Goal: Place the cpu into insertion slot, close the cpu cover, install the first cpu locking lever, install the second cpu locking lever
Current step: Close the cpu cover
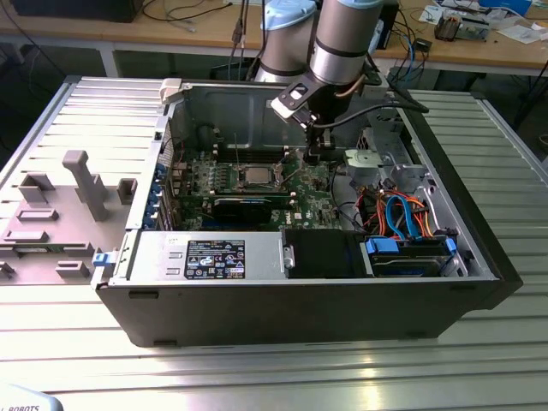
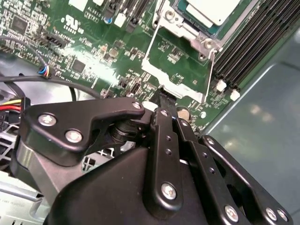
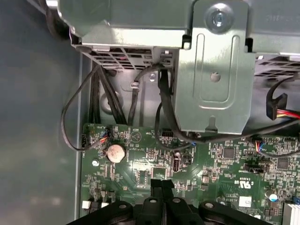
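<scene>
Shows the tool (image 2: 164, 96) pinched narrow against the edge of the open cpu cover (image 2: 174, 78), right of centre in the exterior view; cannot tell whether clamping it. Shows the cpu (image 1: 257, 175) seated in the insertion slot (image 2: 194, 35), mid-frame. Risks slipping off the thin plate and scraping the green board (image 2: 84, 47). Below, ribbed metal surface (image 1: 257, 377); along the top edge, a cluttered wooden surface (image 1: 171, 26).

I can't make out most of the print well enough to read it. A black label (image 1: 216, 259) with white marks and symbols sits on the silver box (image 1: 158, 255) inside the case. In the first wrist view the green circuit board (image 3: 225, 164) carries fine white lettering, a triangle mark (image 3: 135, 137) near the coin cell (image 3: 115, 152), and a white sticker (image 3: 244, 201) near my pincer (image 3: 161, 183). Cut-off letters stand on a white thing (image 1: 24, 402) on the counter (image 1: 274, 368).
</scene>
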Motion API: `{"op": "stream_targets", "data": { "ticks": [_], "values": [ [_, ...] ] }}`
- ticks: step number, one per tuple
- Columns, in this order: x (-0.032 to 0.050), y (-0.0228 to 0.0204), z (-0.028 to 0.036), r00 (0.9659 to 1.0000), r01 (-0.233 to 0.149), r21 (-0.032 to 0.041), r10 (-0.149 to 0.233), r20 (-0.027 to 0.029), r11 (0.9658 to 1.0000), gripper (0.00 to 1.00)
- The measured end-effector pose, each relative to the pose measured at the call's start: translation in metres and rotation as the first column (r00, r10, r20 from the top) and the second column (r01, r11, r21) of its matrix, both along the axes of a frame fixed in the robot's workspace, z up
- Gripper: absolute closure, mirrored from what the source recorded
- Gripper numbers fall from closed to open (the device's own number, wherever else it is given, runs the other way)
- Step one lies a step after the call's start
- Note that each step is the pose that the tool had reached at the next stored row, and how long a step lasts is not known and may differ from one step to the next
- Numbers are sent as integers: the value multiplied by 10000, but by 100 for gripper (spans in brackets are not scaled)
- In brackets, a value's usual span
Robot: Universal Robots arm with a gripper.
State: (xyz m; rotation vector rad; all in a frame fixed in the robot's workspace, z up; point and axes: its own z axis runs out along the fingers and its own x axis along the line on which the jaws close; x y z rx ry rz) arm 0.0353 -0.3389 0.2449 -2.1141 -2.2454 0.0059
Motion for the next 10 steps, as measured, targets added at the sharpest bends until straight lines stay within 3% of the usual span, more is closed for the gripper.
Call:
{"op": "stream_targets", "data": {
  "ticks": [10],
  "values": [
    [-171, 0, 0, 10000, 0, 0, 0, 19, 10000, 89]
  ]
}}
